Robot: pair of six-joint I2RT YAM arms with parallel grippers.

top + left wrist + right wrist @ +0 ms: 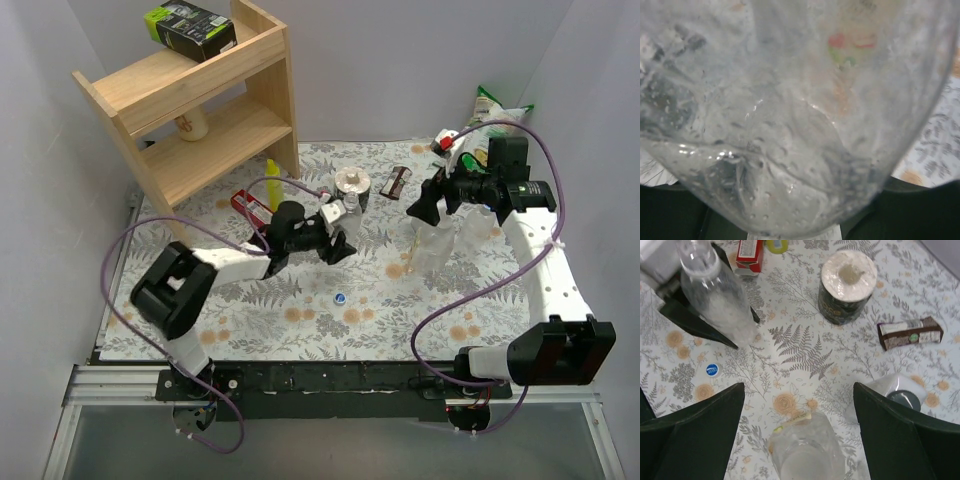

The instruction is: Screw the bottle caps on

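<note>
— Well, nearest us, what lies loose?
— One round blue cap (pixel 341 297), flat on the floral cloth (pixel 300 330), untouched.
— And our left gripper (pixel 338 245)?
— We see its black fingers (pixel 677 315) about half open, pinching a clear, crinkled bottle (pixel 715 295).
— Farther out, our right gripper (pixel 799 387)?
— Spread wide, holding nothing, above a second bottle (pixel 805 452), open-necked and glossy. Beyond, a dark round tin (pixel 352 185) with a pale lid.
</note>
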